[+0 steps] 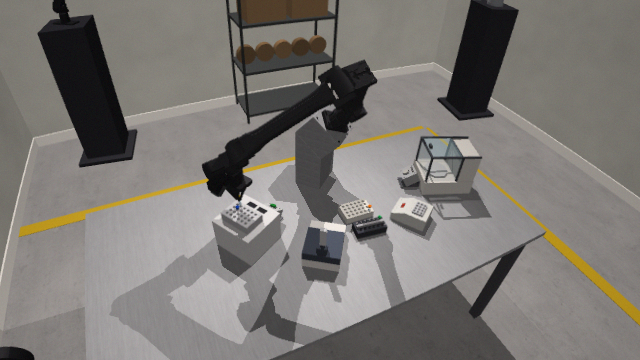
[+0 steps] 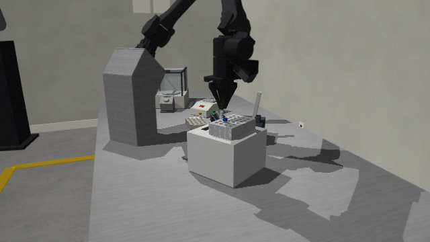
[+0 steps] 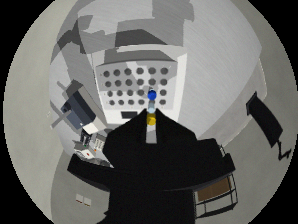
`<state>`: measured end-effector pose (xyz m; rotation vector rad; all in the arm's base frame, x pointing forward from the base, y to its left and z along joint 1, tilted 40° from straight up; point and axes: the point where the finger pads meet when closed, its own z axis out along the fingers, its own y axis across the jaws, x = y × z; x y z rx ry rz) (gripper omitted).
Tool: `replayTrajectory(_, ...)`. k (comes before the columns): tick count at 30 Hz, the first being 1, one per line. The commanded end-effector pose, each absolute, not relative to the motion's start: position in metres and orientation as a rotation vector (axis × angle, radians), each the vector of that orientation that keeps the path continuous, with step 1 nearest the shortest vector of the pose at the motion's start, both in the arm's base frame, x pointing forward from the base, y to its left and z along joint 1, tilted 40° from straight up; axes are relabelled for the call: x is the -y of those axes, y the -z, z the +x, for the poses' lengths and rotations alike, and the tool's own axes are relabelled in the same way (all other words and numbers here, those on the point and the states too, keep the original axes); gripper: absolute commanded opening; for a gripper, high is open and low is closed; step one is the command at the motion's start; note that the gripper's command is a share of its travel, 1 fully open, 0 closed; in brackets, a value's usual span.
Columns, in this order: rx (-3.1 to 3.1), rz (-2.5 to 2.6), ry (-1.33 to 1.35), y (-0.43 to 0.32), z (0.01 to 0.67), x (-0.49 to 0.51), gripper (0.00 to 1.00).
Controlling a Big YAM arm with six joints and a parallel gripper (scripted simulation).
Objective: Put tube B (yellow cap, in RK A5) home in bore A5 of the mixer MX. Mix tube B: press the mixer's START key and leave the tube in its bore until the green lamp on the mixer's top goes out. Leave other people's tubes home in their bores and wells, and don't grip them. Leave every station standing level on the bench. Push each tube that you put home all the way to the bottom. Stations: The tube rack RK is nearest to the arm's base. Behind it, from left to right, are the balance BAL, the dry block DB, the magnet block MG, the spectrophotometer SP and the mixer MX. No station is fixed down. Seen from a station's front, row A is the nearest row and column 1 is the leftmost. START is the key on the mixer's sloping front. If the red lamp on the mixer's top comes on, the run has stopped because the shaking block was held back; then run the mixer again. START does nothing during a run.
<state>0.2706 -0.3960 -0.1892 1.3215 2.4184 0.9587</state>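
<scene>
The mixer (image 2: 232,158) carries a grey bored block (image 1: 241,216) with a blue-capped tube (image 2: 224,118) in one bore. The pincer (image 2: 222,108), clamped on the yellow-capped tube B (image 3: 152,121), hangs just above that block. The grey desk (image 1: 200,300) stands on a yellow-lined floor (image 1: 150,195)

Gripper (image 2: 222,108) with tube B (image 3: 152,120) above mixer (image 2: 226,152).

Grey walls (image 1: 150,60), grey floor (image 1: 165,140) with yellow line (image 1: 125,201); shelf rack (image 1: 231,60) between two black pillars (image 1: 82,85).
</scene>
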Motion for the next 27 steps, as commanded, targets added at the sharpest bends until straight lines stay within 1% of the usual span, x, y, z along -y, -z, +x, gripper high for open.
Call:
replayTrajectory(1,-2.382,1.341,-0.909,0.177,0.267,0.416,0.09)
replayTrajectory(22,-2.399,1.317,-0.914,0.18,0.271,0.414,0.09)
replayTrajectory(23,-2.375,1.346,-0.901,0.175,0.262,0.417,0.09)
replayTrajectory(27,-2.375,1.348,-0.903,0.174,0.262,0.418,0.09)
